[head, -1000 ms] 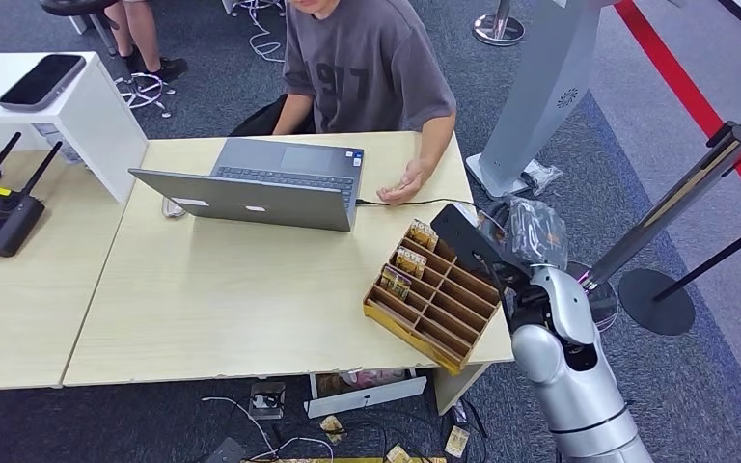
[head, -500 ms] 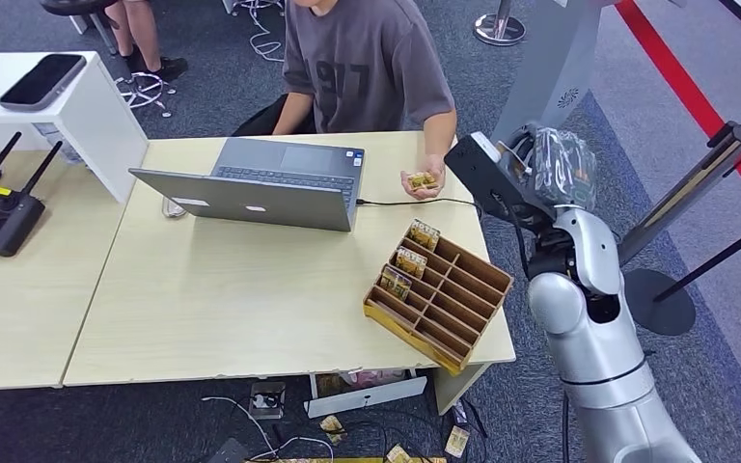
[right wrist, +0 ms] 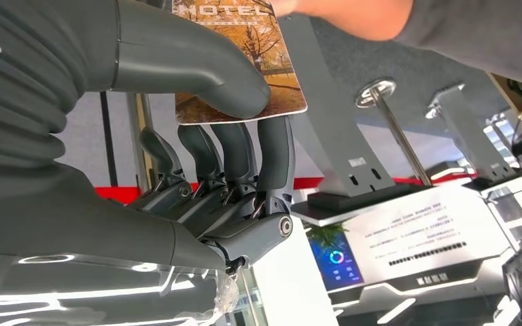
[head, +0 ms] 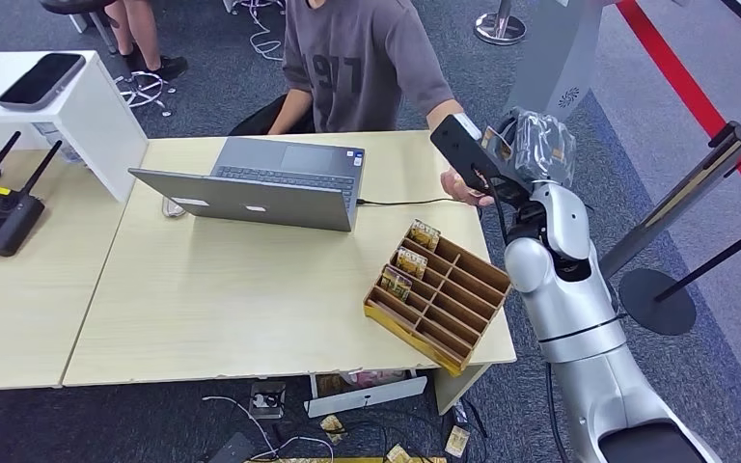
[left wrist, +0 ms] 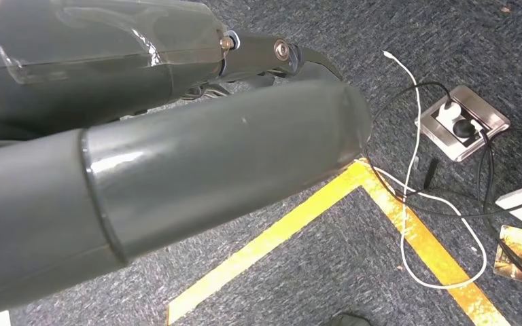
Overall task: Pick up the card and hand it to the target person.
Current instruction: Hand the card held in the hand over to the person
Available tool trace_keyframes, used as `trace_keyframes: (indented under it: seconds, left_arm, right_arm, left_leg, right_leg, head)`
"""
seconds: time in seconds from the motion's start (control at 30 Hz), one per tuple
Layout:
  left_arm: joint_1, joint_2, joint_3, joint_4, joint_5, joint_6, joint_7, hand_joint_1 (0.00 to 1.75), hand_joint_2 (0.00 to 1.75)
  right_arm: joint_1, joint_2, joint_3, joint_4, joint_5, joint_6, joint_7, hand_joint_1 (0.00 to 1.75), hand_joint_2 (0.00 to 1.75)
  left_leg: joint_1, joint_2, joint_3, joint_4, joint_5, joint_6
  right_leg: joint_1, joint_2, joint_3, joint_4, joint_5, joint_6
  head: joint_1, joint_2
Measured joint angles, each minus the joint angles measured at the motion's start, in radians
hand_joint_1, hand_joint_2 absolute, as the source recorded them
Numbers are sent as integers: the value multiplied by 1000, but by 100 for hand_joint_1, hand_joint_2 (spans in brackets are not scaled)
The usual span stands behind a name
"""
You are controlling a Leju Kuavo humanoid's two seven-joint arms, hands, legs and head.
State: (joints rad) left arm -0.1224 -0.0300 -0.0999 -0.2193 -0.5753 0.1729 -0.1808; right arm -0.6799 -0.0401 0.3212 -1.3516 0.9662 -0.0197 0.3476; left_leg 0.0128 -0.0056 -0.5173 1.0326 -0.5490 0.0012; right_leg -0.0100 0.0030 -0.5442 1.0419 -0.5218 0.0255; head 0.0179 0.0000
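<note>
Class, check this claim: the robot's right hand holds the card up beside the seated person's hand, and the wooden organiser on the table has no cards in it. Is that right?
One detail is wrong. The wooden organiser is not without cards: the head view shows several standing in its compartments on the laptop side. The right hand does hold the card by the person's hand.

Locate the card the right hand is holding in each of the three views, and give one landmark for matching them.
Head view: card a sliver at the raised right hand, above the table's far right corner.
Right wrist view: card pinched between thumb and fingers.
Left wrist view: this card is absent.
Shared landmark: the person's arm reaching toward the card.
</note>
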Motion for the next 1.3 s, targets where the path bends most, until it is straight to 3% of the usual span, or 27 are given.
trace_keyframes:
  seconds: [0.2, 0.33, 0.37, 0.47, 0.5, 0.57, 1.07, 1.3]
  left_arm:
    - [-2, -2, 0, 0, -5, -2, 1, 0, 0]
    - [-8, -9, -2, 0, -13, -5, 4, 0, 0]
    - [-10, -10, -3, 0, -14, -6, 4, 0, 0]
    - [-14, -12, -6, 0, -16, -5, 6, 0, 0]
    - [-15, -13, -7, 0, -17, -5, 6, 0, 0]
    - [-15, -15, -7, 0, -18, -4, 4, 0, 0]
    - [-18, -18, -7, 0, -10, 3, 2, 0, 0]
    - [-15, -18, -7, 0, 6, 4, 0, 0, 0]
  right_arm:
    - [-24, 14, 0, 72, 17, -14, -8, 142, 175]
    - [-51, 30, 0, 181, 50, -78, -44, 135, 175]
    - [-57, 35, 0, 211, 56, -94, -52, 120, 175]
    - [-64, 44, 0, 282, 69, -120, -67, 35, 175]
    - [-63, 46, 0, 294, 72, -124, -71, 15, 175]
    - [-62, 47, 0, 312, 75, -129, -80, 0, 175]
    - [21, 63, 0, 339, 10, -150, -151, 0, 175]
    - [84, 71, -1, 275, -24, -195, -162, 0, 175]
  left_leg:
    - [0, 0, 0, 0, 0, 0]
    - [0, 0, 0, 0, 0, 0]
    - [0, 0, 0, 0, 0, 0]
    - [0, 0, 0, 0, 0, 0]
    - [0, 0, 0, 0, 0, 0]
    - [0, 0, 0, 0, 0, 0]
    - [0, 0, 0, 0, 0, 0]
    - [0, 0, 0, 0, 0, 0]
  right_leg:
    - [0, 0, 0, 0, 0, 0]
    - [0, 0, 0, 0, 0, 0]
    - [0, 0, 0, 0, 0, 0]
    - [0, 0, 0, 0, 0, 0]
    - [0, 0, 0, 0, 0, 0]
    - [0, 0, -1, 0, 0, 0]
    - [0, 0, -1, 0, 0, 0]
    - [0, 0, -1, 0, 0, 0]
  head:
    - [0, 0]
    - [0, 0]
    - [0, 0]
    - [0, 0]
    - [0, 0]
    - [0, 0]
    - [0, 0]
    - [0, 0]
